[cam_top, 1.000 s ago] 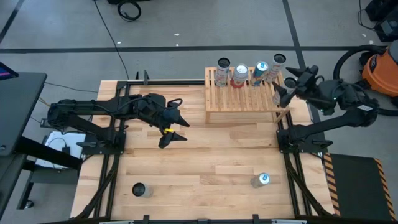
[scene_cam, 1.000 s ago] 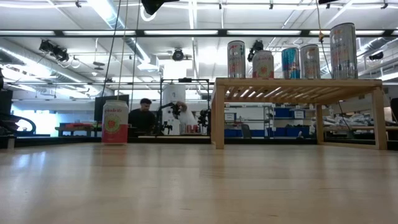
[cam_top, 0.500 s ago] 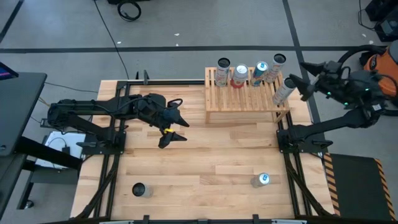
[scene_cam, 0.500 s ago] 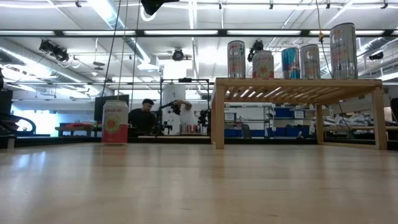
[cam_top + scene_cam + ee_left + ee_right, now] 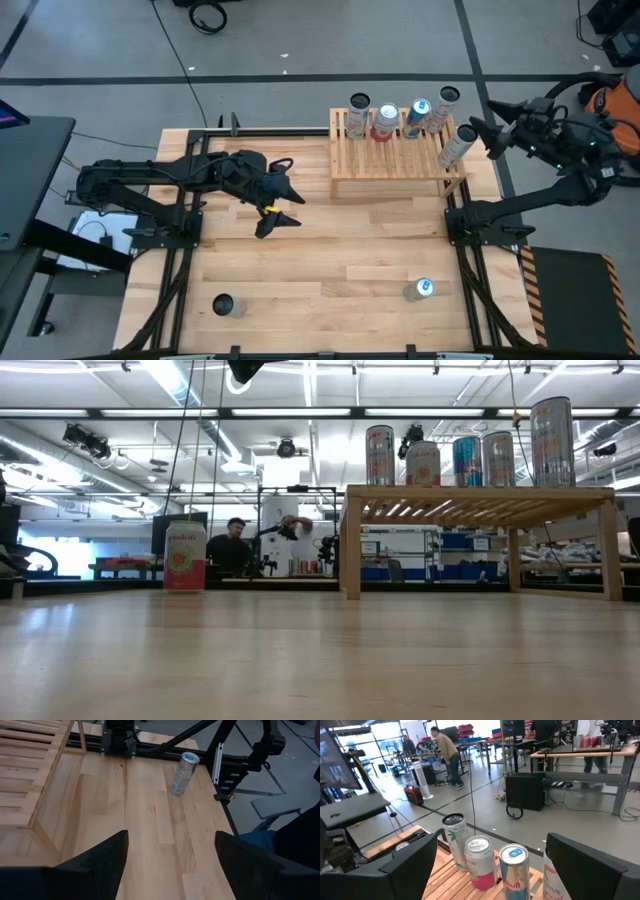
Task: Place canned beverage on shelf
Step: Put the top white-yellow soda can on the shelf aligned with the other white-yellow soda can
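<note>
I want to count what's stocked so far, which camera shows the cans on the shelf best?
The high view: all five cans stand apart on the shelf, four of them along the back edge. The low view also shows five, side-on. The right wrist view catches only four; the left wrist view shows none on the shelf.

Grey concrete floor (image 5: 300, 40), ceiling strip lights (image 5: 170, 380) — workbenches (image 5: 580, 755) behind

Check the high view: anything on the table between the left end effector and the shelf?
No. In the high view, only bare wood lies between the left end effector and the shelf. The nearest loose can stands well off that line.
</note>
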You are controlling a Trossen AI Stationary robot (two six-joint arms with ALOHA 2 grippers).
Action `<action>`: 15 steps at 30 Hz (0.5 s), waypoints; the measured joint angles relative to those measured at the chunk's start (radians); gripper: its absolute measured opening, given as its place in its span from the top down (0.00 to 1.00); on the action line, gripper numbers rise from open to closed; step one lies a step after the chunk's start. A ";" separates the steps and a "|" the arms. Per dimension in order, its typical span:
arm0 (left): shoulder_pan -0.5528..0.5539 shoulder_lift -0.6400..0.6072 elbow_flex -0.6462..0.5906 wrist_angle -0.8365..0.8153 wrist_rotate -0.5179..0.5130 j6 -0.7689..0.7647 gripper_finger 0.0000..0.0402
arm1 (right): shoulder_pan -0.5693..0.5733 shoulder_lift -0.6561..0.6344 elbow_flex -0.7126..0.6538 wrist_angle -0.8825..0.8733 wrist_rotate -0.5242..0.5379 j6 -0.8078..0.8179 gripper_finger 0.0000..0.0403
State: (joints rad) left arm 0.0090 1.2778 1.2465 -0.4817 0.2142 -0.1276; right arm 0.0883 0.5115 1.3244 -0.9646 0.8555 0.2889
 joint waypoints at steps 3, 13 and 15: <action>0.000 0.000 0.000 0.002 0.000 0.000 0.25 | 0.000 0.016 0.001 -0.040 0.020 -0.001 0.05; 0.000 0.000 0.000 0.004 0.000 0.000 0.25 | -0.036 0.176 0.224 -0.392 0.033 0.157 0.05; 0.000 0.000 0.000 0.004 0.000 0.000 0.25 | -0.057 0.217 0.284 -0.573 -0.005 0.278 0.05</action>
State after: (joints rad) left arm 0.0092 1.2778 1.2465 -0.4774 0.2142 -0.1280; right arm 0.0313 0.7280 1.6087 -1.5379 0.8509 0.5665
